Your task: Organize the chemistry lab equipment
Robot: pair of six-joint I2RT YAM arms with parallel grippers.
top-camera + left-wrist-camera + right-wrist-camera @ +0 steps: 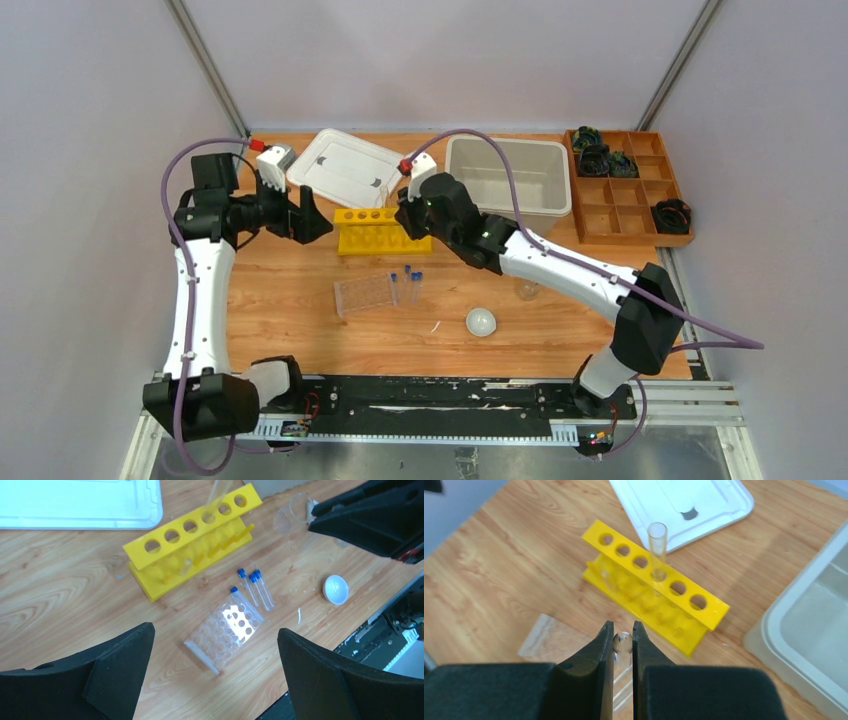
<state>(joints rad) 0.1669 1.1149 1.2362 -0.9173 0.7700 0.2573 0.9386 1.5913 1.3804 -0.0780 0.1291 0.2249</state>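
Note:
The yellow tube rack [383, 231] stands mid-table with one clear glass tube [657, 550] upright in a hole. My right gripper [622, 640] is shut on a second clear glass tube [622, 644], held just above and in front of the rack [644, 587]. My left gripper [300, 215] is open and empty, hovering left of the rack. Below it lie the clear tube rack [224, 630] and four blue-capped tubes [255, 587]. A white round dish [481, 322] and a small glass vessel [527, 290] sit to the right.
A white lid [345, 165] and a white bin [510, 175] lie behind the yellow rack. The brown wooden compartment tray [625, 185] with black parts is at the back right. A small white sliver [436, 326] lies near the dish.

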